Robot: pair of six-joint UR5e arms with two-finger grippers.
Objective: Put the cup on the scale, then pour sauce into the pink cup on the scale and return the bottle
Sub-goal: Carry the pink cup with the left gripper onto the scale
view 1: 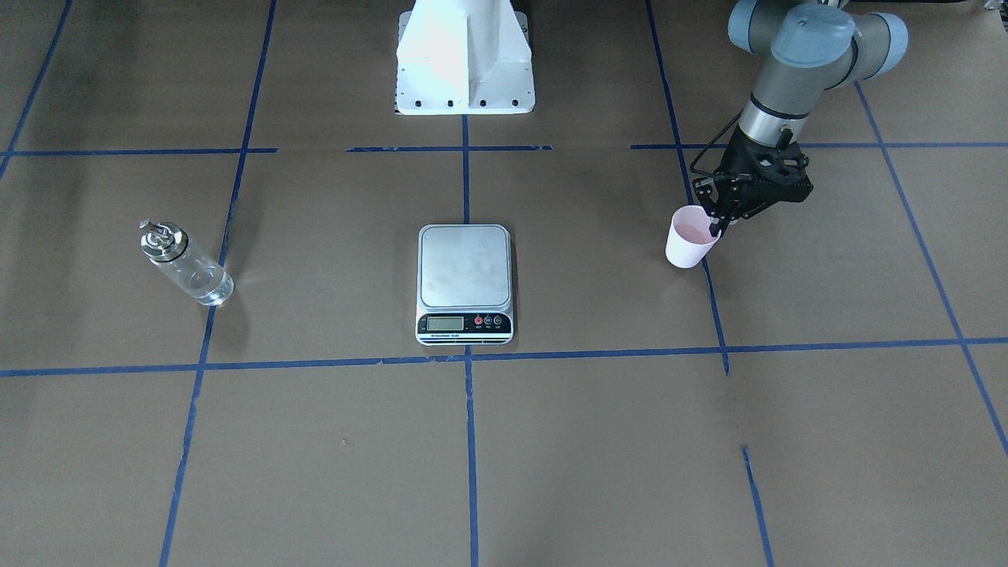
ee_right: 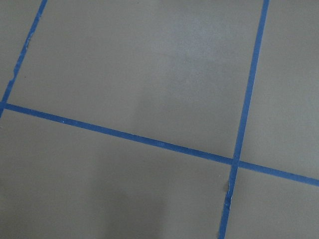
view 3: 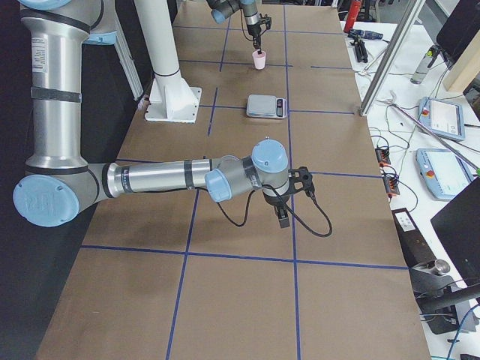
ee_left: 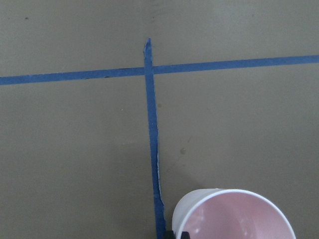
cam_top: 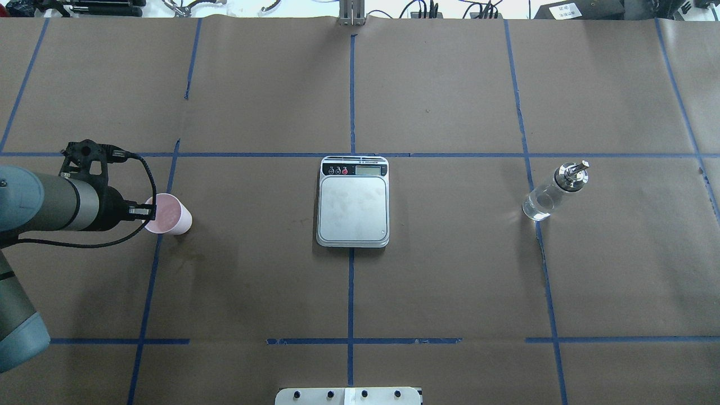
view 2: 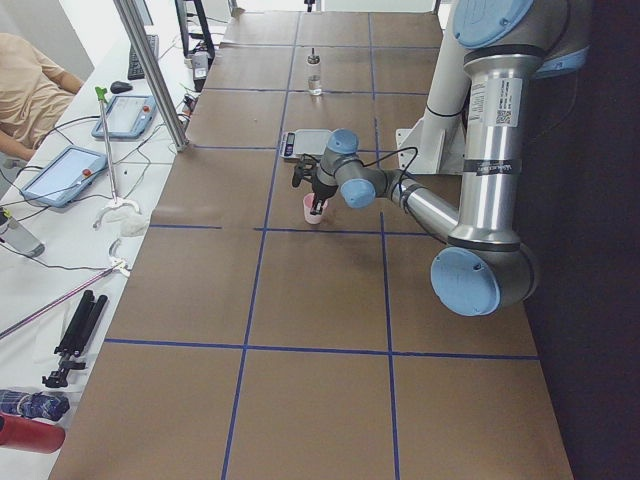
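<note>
At the robot's left end of the tabletop (view 1: 551, 441), the left fingers (view 1: 717, 227) are clenched on the rim of the pink cup (view 1: 687, 246), one finger inside it and one outside. The cup is upright and well apart from the scale (view 1: 464, 268), which lies further along, in the middle. Beyond the scale stands the bottle (view 1: 189, 268), upright, with clear sauce (view 1: 206, 285) inside. Farthest, the right fingers (view 3: 282, 217) hang over the tabletop; whether they are released or clenched, I cannot tell.
</note>
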